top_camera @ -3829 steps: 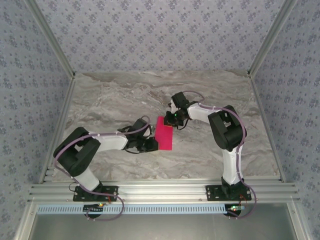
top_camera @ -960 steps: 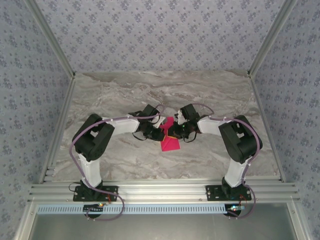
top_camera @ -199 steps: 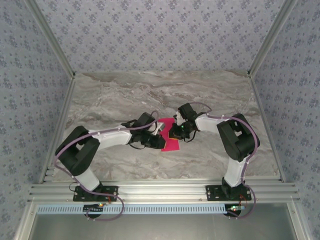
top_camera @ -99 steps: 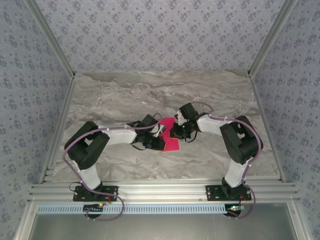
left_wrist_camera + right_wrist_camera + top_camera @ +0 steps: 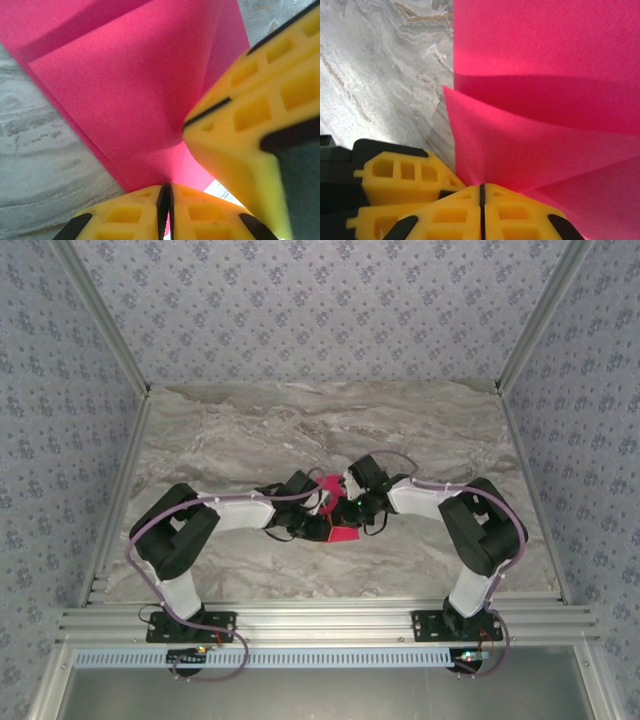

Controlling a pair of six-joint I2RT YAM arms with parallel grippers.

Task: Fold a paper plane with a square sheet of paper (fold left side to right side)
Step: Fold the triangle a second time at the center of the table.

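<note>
Nearest, at the left edge of the square sheet of paper (image 5: 343, 534), left gripper (image 5: 318, 524) clenched on it; close beside, right gripper (image 5: 352, 508) pinching it too. Drawn closer together than a second ago, buckling the sheet over the marble surface (image 5: 250, 430): likely mid-fold. One sheet, two grippers.

Robot test cell in a laboratory: a left arm (image 5: 180, 538) and a right arm (image 5: 485, 525) bolted to an aluminium-profile rail (image 5: 320, 623) edging a marble-patterned tabletop (image 5: 250, 430), enclosed on 3 sides by wallpapered panels (image 5: 320, 310) in metal framing.
</note>
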